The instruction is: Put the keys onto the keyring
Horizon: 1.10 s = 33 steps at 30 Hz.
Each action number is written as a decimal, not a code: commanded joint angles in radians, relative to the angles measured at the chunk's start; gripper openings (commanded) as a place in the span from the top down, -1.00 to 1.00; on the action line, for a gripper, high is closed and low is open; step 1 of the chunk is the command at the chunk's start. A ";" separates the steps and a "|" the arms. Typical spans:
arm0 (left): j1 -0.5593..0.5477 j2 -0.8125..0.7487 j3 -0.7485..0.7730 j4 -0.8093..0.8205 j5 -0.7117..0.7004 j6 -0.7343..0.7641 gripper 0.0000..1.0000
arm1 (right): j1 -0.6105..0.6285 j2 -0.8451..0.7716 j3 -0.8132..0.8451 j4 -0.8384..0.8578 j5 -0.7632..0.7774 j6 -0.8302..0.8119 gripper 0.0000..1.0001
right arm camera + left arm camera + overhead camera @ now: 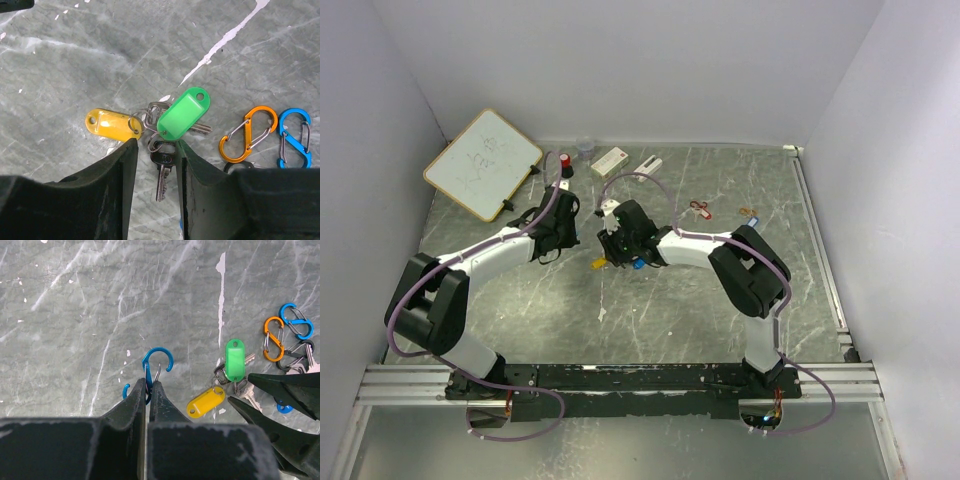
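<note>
My left gripper (148, 382) is shut on a blue S-shaped carabiner keyring (157, 361), whose hooked end sticks out past the fingertips just above the table. My right gripper (156, 145) is open and straddles a silver key (162, 167) that lies on the table. That key is joined by small rings to a green tag (182, 114) and a yellow tag (111, 125). The same tags show in the left wrist view, green (234, 360) and yellow (206, 402). In the top view both grippers, left (566, 232) and right (617, 258), are apart near mid-table.
An orange carabiner (248, 134) and a second blue carabiner (295, 137) lie right of the keys. A red tag (699, 208) and an orange item (750, 212) lie farther right. A whiteboard (483, 163), two white blocks (609, 159), a red-capped cylinder (566, 165) and a clear cup (585, 147) stand at the back.
</note>
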 commanded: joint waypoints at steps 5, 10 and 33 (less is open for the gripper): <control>0.010 -0.033 0.003 0.006 0.012 -0.001 0.86 | 0.005 0.027 0.028 0.006 0.026 0.001 0.33; 0.013 -0.035 0.001 0.006 0.014 0.000 0.86 | 0.004 0.026 0.025 0.010 0.036 0.002 0.48; 0.011 -0.020 0.041 0.057 0.156 0.016 0.87 | -0.018 -0.272 -0.187 0.195 0.128 -0.046 1.00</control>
